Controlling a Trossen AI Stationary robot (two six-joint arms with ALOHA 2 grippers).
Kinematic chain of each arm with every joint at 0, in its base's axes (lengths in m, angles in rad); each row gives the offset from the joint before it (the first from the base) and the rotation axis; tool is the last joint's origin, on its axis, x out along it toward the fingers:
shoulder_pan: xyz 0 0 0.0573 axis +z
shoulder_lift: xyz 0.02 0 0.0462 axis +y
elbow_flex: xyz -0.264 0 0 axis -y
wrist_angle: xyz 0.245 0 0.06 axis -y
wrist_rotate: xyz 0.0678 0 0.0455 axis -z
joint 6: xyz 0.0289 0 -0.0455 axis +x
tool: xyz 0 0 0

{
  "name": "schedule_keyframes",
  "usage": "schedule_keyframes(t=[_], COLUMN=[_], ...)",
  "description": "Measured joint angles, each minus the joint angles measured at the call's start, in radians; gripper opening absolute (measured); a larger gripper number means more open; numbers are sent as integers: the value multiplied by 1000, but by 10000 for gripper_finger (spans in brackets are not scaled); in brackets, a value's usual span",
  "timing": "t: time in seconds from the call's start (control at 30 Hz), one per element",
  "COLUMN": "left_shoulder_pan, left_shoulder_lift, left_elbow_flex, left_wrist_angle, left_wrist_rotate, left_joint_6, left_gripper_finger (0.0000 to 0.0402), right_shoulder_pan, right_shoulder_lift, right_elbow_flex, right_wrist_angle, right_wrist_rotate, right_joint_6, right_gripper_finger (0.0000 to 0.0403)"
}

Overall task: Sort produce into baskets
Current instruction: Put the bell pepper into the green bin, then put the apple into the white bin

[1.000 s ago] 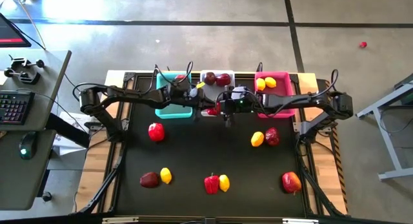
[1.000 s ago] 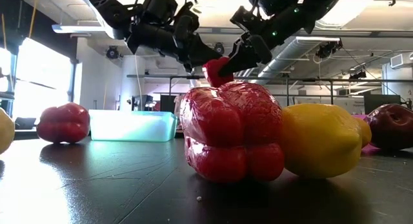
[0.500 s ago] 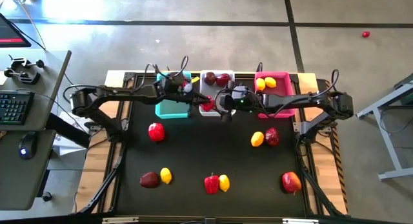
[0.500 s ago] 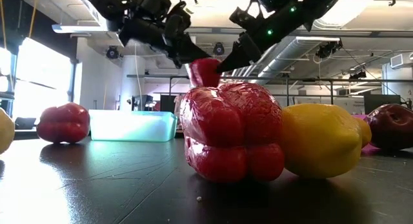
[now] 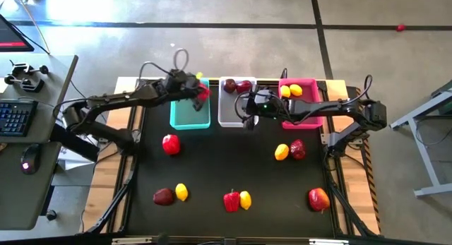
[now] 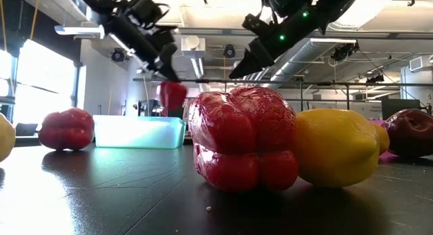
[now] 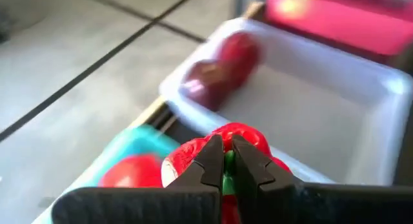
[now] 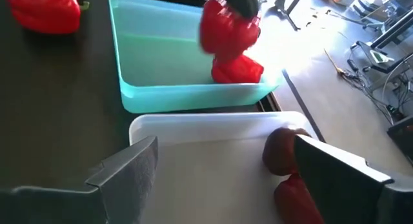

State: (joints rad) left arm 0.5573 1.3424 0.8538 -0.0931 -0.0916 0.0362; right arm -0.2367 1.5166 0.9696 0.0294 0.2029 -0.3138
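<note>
Above teal basket [image 5: 189,112], left pincer [image 5: 201,92] grips glossy red pepper [image 8: 228,29].

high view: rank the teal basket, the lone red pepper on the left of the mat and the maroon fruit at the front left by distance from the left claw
1. Teal plastic basket, right beneath the left claw.
2. Lone glossy red pepper, mid-left of the mat.
3. Dark maroon round fruit, front left, farthest.

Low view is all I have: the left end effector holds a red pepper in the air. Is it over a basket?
Observer: Yes, the high view shows the pepper over the teal basket.
Operator: Is this basket empty?
Observer: No, the right wrist view shows another pepper lying in it.
Operator: And the other arm?
Observer: The right end effector is open over the white basket, holding nothing.
</note>
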Motion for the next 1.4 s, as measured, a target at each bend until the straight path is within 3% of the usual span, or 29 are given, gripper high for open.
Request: schedule_keyframes(t=[0.23, 0.4, 0.7, 1.0, 1.2, 1.4], left_shoulder_pan=[162, 260, 347, 394, 394, 384], left_shoulder_lift=[-115, -119, -26, 103, 117, 116], left_elbow_flex=[-161, -202, -222, -221, -221, -221], left_wrist_angle=[150, 176, 194, 258, 250, 249], left_wrist_rotate=[-27, -26, 59, 61, 57, 54], left_joint_6=[-97, -130, -130, -103, -85, -65], left_gripper_finger=[0, 0, 0, 1, 35, 104], right_shoulder_pan=[1, 1, 1, 1, 1, 1], right_shoulder_lift=[0, 0, 0, 0, 0, 0], right_elbow_flex=[0, 0, 0, 0, -1, -2], right_wrist_angle=[-15, -9, -9, -10, -11, -11], right_wrist_rotate=[-2, -2, -4, -4, -4, -4], right_joint_6=[2, 3, 29, 45, 45, 45], right_gripper_finger=[348, 348, 348, 348, 348, 348])
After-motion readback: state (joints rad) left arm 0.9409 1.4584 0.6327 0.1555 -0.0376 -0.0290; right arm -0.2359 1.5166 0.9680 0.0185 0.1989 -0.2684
